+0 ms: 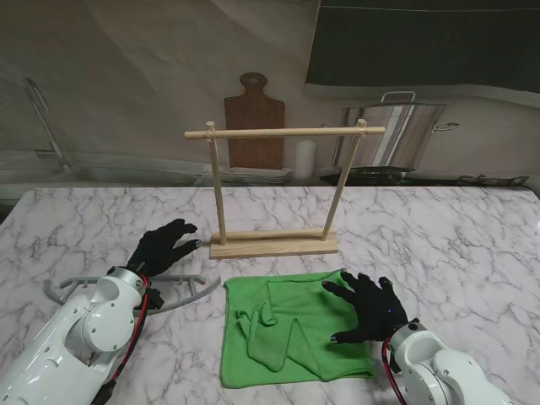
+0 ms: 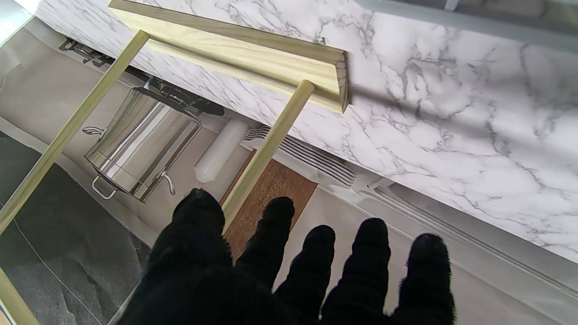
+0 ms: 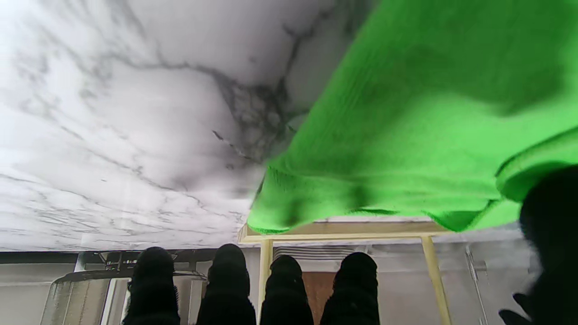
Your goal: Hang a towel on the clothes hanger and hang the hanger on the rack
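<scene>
A green towel (image 1: 287,329) lies rumpled on the marble table, nearer to me than the wooden rack (image 1: 274,187). My right hand (image 1: 369,307) hovers spread over the towel's right edge, fingers apart and holding nothing; the towel (image 3: 406,126) covers the upper right of the right wrist view. A grey plastic hanger (image 1: 181,291) lies flat at the left, partly hidden under my left arm. My left hand (image 1: 164,249) is open above the hanger, fingers spread toward the rack's base (image 2: 253,49). Its black fingers (image 2: 320,253) hold nothing.
The marble table (image 1: 456,236) stretches to both sides. Behind it is a kitchen backdrop with a cutting board (image 1: 253,118), a steel pot (image 1: 396,131) and a faucet (image 1: 42,118). The rack stands upright at the table's middle.
</scene>
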`<action>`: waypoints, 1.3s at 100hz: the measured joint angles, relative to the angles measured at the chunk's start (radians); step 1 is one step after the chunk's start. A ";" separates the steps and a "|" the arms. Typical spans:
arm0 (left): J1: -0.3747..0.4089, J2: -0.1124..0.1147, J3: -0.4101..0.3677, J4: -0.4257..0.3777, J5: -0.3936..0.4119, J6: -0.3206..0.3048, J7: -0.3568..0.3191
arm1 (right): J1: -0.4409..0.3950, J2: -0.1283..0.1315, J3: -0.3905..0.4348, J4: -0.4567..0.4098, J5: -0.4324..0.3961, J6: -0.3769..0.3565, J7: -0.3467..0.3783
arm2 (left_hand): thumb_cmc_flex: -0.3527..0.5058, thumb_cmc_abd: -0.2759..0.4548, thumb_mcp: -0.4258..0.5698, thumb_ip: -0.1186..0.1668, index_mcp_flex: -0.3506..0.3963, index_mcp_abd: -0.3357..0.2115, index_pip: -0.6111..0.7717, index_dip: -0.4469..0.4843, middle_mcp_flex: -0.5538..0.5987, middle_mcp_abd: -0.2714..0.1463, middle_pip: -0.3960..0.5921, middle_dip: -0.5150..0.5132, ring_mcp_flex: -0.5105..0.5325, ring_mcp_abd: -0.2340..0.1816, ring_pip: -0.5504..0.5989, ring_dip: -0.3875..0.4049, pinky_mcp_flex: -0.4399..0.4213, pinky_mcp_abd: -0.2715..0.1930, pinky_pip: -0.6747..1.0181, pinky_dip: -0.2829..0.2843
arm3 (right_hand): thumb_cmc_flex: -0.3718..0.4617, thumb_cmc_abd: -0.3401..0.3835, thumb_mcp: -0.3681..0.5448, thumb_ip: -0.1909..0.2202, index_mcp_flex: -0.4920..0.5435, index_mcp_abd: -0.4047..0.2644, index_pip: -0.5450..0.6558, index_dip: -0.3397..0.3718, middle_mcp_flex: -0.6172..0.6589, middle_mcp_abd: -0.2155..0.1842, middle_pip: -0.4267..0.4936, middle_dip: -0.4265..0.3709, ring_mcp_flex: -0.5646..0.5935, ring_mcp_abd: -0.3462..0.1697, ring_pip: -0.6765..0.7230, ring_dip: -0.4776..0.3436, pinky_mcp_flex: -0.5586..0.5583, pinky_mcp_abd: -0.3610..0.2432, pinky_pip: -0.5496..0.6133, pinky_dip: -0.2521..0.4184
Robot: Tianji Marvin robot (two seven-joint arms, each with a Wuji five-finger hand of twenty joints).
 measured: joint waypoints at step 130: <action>-0.002 -0.001 0.004 0.009 0.000 -0.007 0.006 | 0.066 -0.005 -0.106 0.068 0.122 0.088 -0.057 | 0.000 0.000 0.000 -0.001 0.000 0.000 0.000 0.000 0.000 0.000 0.000 0.000 -0.001 0.000 0.007 0.000 0.035 0.000 -0.100 0.020 | 0.775 0.315 -0.488 -0.004 0.395 -0.198 0.793 -0.057 0.366 -0.190 0.019 0.045 0.077 -0.266 -0.009 -0.009 0.023 -0.247 -0.115 -0.102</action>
